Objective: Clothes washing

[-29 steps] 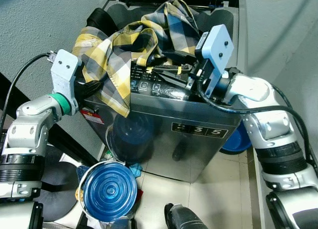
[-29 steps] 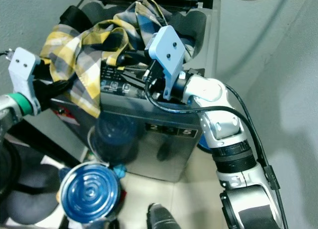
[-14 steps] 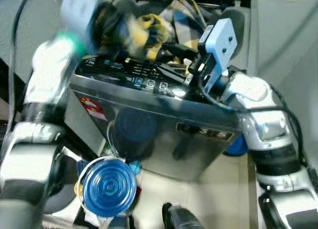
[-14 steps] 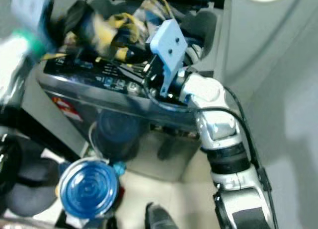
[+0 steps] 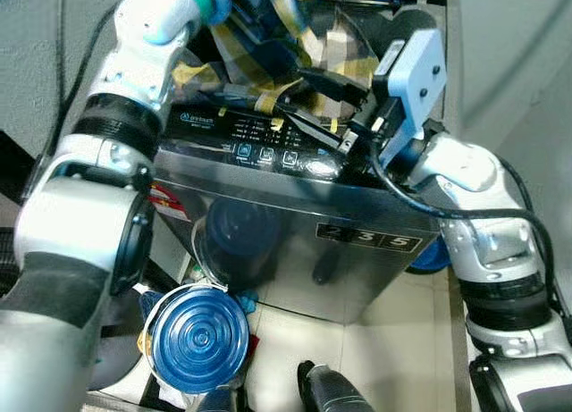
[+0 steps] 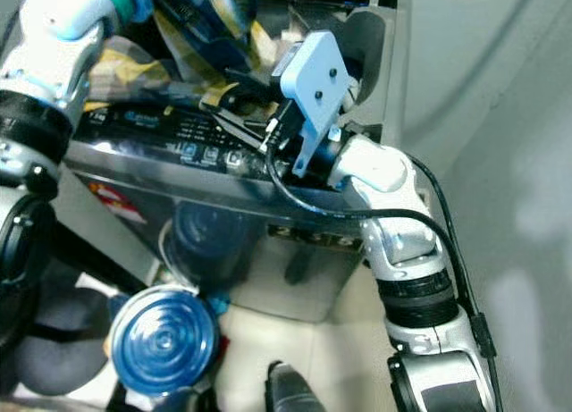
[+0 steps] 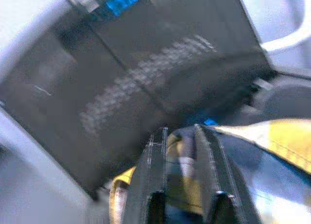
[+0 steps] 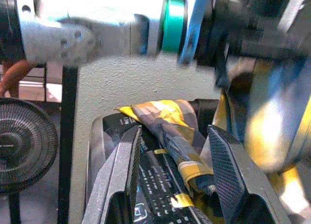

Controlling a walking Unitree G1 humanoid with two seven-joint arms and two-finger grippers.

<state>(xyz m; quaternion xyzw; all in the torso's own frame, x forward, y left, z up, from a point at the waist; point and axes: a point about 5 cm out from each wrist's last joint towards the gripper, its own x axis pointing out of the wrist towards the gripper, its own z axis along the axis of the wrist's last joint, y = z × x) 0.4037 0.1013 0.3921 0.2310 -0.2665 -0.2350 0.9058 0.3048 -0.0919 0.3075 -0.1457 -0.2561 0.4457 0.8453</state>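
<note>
Dangling from clamped left fingers [image 7: 156, 185], yellow-and-navy plaid shirt [image 5: 268, 46]; right fingers [image 8: 127, 170] apart.

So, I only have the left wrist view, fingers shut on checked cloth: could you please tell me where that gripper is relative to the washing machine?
Observer: The left gripper is raised above the washing machine's open top, the checked cloth trailing from it down to the control panel.
Operator: Thanks. And the right gripper?
Observer: The right gripper is open, its fingers either side of a fold of that cloth on the panel.
Operator: Anything on the floor?
Observer: A round blue container stands before the machine.
</note>
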